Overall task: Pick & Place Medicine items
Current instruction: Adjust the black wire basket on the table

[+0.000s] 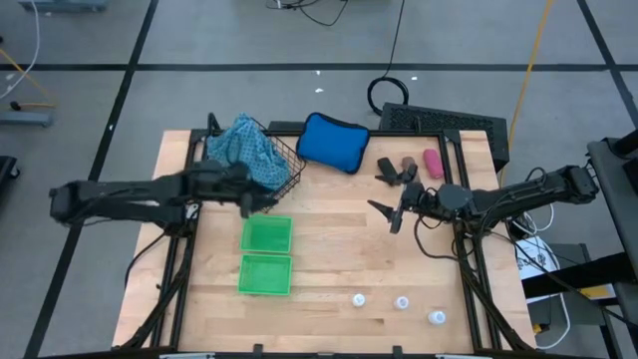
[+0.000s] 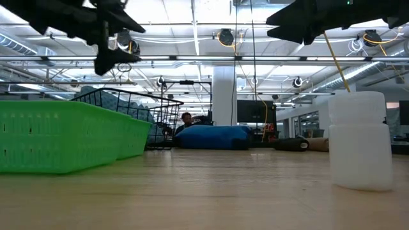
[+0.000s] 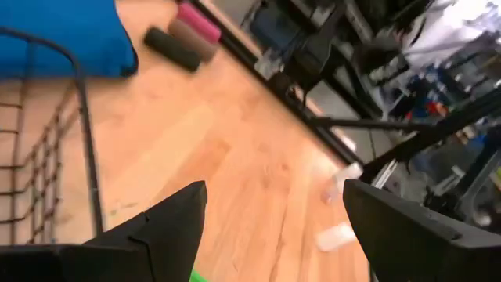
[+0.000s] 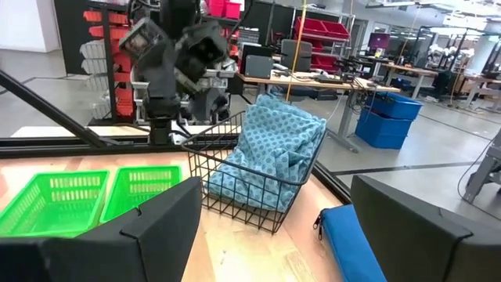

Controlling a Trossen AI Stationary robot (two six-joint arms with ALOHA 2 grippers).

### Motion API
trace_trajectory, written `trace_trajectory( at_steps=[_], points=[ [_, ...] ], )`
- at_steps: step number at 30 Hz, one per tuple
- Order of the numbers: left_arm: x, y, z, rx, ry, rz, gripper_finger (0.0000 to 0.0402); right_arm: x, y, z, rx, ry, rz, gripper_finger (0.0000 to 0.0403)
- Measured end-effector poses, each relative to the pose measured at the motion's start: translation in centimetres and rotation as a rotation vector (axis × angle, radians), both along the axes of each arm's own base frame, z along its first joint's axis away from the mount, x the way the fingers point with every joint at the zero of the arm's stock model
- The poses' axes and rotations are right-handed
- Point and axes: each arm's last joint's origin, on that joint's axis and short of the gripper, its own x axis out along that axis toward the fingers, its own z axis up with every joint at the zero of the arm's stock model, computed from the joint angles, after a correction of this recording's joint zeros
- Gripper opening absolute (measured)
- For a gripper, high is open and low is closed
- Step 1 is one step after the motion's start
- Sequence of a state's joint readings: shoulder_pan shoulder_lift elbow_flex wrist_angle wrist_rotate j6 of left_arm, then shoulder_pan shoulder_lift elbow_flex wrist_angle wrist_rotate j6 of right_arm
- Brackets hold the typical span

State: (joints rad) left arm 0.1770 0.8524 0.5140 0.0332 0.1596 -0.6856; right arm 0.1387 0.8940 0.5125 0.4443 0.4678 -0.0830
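Note:
Three oblong medicine items lie side by side on the table at the far right: black, brown and pink. Three small white bottles stand near the front edge. My left gripper hangs open above the table between the wire basket and the green baskets, with nothing between its fingers. My right gripper also stands open and empty, raised just in front of the oblong items.
A black wire basket holding a light-blue patterned cloth stands at the far left, with a blue padded pouch beside it. Two green baskets sit in the middle. Bare wood lies between the baskets and the bottles.

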Motion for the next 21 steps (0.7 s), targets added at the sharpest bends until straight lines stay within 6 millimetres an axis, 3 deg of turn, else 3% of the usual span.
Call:
trace_trajectory(
  at_steps=[6, 11, 16, 21],
  points=[
    [3.9, -1.1, -0.6, 0.021, 0.112, -0.086, 0.031, 0.0, -0.1, 0.0, -0.004, 0.002, -0.002, 0.0313],
    [6.9, -1.8, -1.2, 0.018, 0.362, -0.092, 0.031, 0.0, -0.1, 0.0, 0.002, 0.0, -0.002, 0.0313],
    [8.4, -1.2, -2.7, 0.061, 0.68, 0.011, 0.031, 0.0, -0.1, 0.0, 0.002, 0.0, -0.002, 0.0313],
    [9.0, -0.5, -3.3, 0.08, 0.763, 0.034, 0.031, 0.0, 0.0, 0.0, 0.007, -0.002, -0.002, 0.0313]
  ],
)
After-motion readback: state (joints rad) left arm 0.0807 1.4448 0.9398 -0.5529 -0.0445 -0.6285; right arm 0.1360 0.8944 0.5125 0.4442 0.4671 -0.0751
